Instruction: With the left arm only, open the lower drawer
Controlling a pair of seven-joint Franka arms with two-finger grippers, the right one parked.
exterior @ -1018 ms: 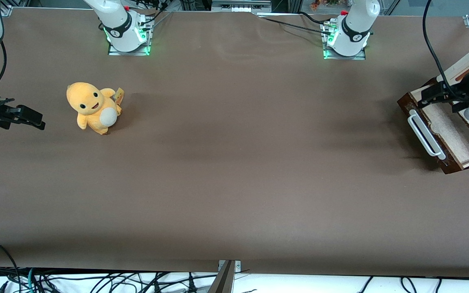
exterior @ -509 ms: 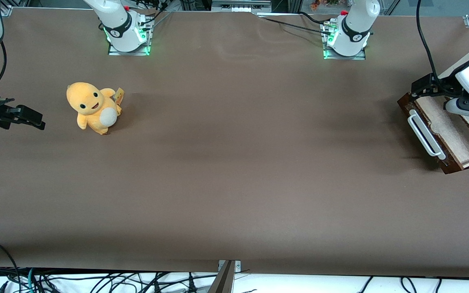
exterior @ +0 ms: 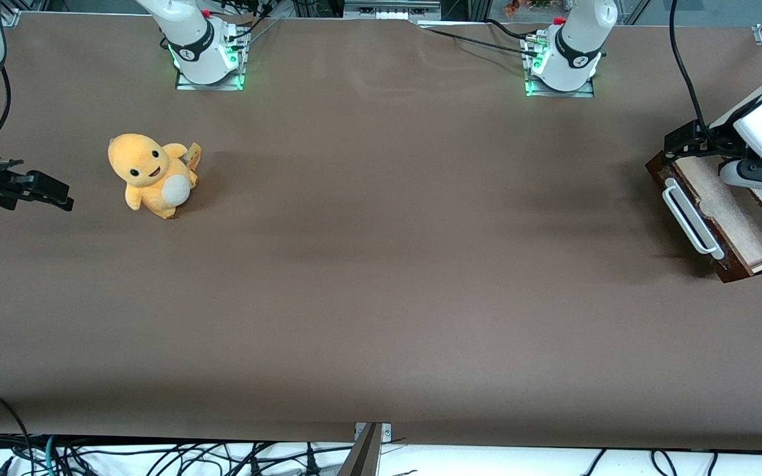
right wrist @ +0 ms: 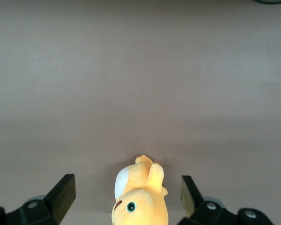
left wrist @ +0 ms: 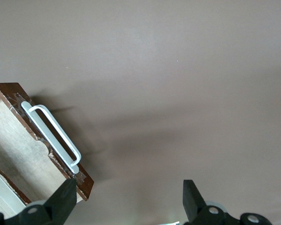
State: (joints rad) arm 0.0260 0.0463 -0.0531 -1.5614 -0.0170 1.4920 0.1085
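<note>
1. Scanning from the parked arm's end, we see a yellow plush toy (exterior: 151, 175) on the desk (exterior: 381, 264), well apart from the end effector and no obstacle.
2. The lower drawer (exterior: 718, 211) stands pulled out, pale inside showing, so we judge the opening largely done.
3. Our end effector (exterior: 675, 144) hangs with fingers (left wrist: 65, 199) spread, holding nothing, high above the drawer's corner, clear of the white handle (exterior: 690, 218).
</note>
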